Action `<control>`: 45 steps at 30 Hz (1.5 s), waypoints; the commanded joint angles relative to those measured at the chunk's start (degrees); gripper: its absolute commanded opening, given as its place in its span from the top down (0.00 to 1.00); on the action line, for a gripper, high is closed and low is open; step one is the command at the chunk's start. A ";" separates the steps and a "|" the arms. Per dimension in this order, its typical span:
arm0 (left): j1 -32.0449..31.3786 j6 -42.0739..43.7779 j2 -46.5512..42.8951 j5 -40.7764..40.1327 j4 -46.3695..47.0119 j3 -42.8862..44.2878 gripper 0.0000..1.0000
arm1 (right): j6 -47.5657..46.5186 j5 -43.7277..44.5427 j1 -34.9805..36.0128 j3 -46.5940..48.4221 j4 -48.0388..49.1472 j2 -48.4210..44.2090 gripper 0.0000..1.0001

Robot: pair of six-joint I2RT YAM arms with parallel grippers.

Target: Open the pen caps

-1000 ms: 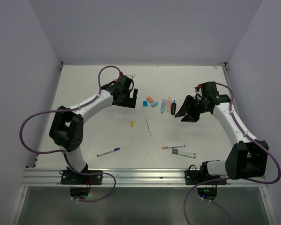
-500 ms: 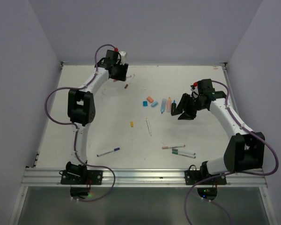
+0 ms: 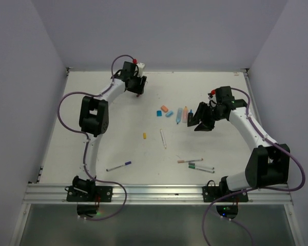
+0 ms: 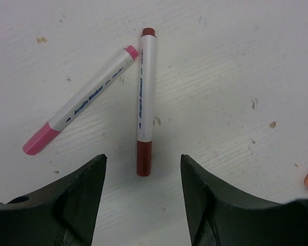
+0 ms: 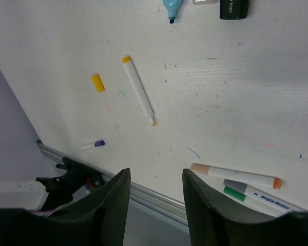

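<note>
Left gripper (image 4: 141, 163): open, jaws apart and empty, low over the far edge of the surface (image 3: 220, 148), toward the far left corner.

Directly between its fingertips, clear of both, lies the dark red cap (image 4: 144, 159), seated on a white pen (image 4: 145, 87) that lies flat and points away from the gripper. Just beside it, at an angle, lies a second pen (image 4: 92, 95) with the pink cap (image 4: 41, 139) on its near end. The far ends of the two pens are close together.

The right gripper (image 5: 155, 177) is also open and empty, held above the surface right of centre.

Near the centre, the yellow cap (image 5: 97, 82) lies loose beside an uncapped yellow-ended pen (image 5: 138, 91). Farther back, the blue cap (image 3: 159, 113) and orange cap (image 3: 165, 108) lie loose next to the highlighters (image 3: 182, 115).

Toward the near left corner, the purple cap (image 3: 128, 163) is on its pen. Three more pens (image 3: 195, 164) lie together toward the near edge, right of centre; one bears a green cap (image 5: 234, 192).
</note>
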 commanded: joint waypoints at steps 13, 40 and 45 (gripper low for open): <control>-2.06 1.32 4.49 -7.22 6.22 -0.58 0.40 | 0.88 0.06 0.12 -0.55 -0.13 -2.10 0.51; -8.47 -8.51 -20.80 -4.86 5.96 -23.06 1.00 | 0.27 0.41 2.14 5.42 0.66 -1.32 0.55; -10.57 -12.29 -33.80 0.68 4.90 -31.59 1.00 | 2.90 -0.47 6.17 10.86 4.08 3.33 0.51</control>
